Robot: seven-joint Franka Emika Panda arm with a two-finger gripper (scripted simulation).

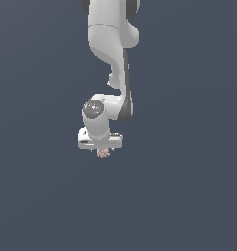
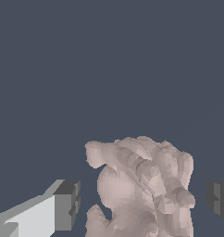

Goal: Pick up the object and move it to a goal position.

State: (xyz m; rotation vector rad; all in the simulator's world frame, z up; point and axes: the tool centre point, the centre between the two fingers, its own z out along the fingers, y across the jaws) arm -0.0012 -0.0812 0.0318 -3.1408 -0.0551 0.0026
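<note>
- Arm, white and jointed (image 1: 110, 59), reaches down over the dark grey table (image 1: 189, 196).
- White pincer (image 1: 102, 149) — jaws spread, both pads clear of the lump, gripping nothing.
- Lumpy pinkish-beige object (image 2: 141, 190) sits between them — grasp, lift and carry all remain.

Simulated test scene, not a furnished room: a uniform slate-blue ground (image 1: 37, 196) fills the frame edge to edge, and the white arm (image 1: 108, 39) entering at top centre is flatly rendered.

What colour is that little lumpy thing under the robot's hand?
Pinkish-beige and mottled; the object shows best in the wrist view.
</note>
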